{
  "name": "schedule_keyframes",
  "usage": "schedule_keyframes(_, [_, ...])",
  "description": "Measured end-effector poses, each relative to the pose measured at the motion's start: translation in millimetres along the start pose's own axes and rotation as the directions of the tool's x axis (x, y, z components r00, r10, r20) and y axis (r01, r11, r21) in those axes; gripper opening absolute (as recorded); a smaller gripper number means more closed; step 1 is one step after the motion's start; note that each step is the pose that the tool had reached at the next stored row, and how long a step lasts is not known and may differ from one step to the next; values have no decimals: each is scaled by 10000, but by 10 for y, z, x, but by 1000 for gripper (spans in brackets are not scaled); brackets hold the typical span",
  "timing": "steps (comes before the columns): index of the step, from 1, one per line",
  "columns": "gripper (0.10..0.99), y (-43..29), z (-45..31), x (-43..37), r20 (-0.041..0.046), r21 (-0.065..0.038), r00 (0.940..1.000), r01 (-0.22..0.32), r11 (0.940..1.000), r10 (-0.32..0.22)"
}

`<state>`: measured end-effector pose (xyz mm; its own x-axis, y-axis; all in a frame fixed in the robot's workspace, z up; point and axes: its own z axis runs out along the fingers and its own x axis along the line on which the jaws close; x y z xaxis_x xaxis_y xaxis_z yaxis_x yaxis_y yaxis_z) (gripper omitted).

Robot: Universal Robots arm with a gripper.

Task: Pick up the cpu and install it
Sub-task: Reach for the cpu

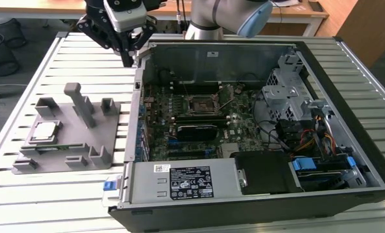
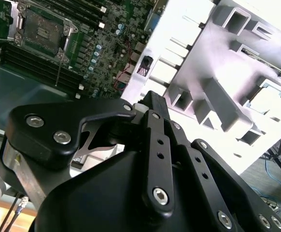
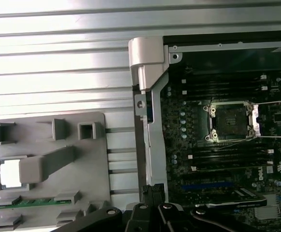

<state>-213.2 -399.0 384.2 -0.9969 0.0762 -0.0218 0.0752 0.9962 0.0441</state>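
Hovering at the case's point(image 1: 244, 58) far corner with gripper point(image 1: 127, 62) closed and empty, well apart from the cpu point(image 1: 45, 131), nearer and toward the exterior view's left.

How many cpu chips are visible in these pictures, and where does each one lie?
1. The cpu lies flat in the grey fixture on the table, at the exterior view's left of the computer case. Others may be hidden.

Silver-grey tubular arm point(image 1: 202, 22), pale blue joint cap point(image 1: 254, 20), a light grey wrist block point(image 1: 124, 14), and below it the gripper point(image 1: 126, 60): matte black, chunky linkage bars, studded with shiny hex screws point(image 2: 161, 195) in the second wrist view.
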Motion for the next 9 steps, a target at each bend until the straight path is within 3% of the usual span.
schedule_keyframes(9, [106, -7, 5, 94, -3, 0, 10000, 0, 10000, 0])
